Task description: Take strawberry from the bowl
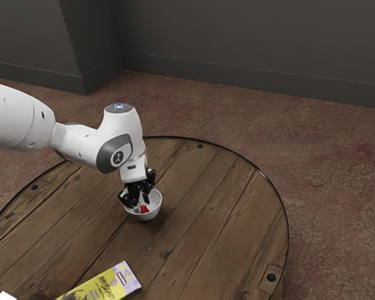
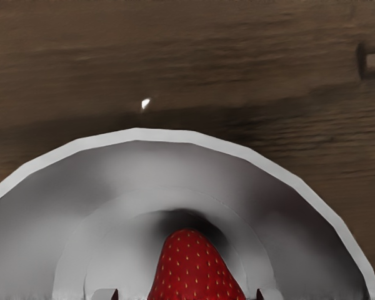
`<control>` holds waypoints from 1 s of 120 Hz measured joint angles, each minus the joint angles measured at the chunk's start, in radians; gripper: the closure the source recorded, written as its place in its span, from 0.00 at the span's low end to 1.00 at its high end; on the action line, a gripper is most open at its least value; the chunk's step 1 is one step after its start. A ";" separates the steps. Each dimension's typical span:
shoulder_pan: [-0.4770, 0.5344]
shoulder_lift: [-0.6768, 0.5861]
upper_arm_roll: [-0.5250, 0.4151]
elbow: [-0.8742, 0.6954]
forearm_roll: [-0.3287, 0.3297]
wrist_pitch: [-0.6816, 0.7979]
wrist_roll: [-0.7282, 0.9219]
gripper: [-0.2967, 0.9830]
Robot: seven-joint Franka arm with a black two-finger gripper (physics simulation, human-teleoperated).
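One yellow and lilac pack (image 1: 106, 286) lay on the round wooden bench (image 1: 206, 219), its dark lettering reading something like "MrBeast"; the smaller print was too small to make out. There was one white bowl (image 1: 152, 215), and in it one red strawberry (image 1: 144, 209), resting inside near the bottom. The hand (image 1: 142, 203) was down at the bowl, its fingers apart, one to each side of the strawberry. One white thing (image 1: 5, 296) poked in at the exterior view's lower left.
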 joint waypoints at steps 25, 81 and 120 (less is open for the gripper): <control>-0.009 0.025 0.000 0.004 -0.007 0.006 0.025 0.58; 0.000 -0.056 0.010 -0.006 -0.033 0.009 0.056 0.72; -0.084 -0.161 -0.070 0.085 -0.073 -0.071 0.050 0.77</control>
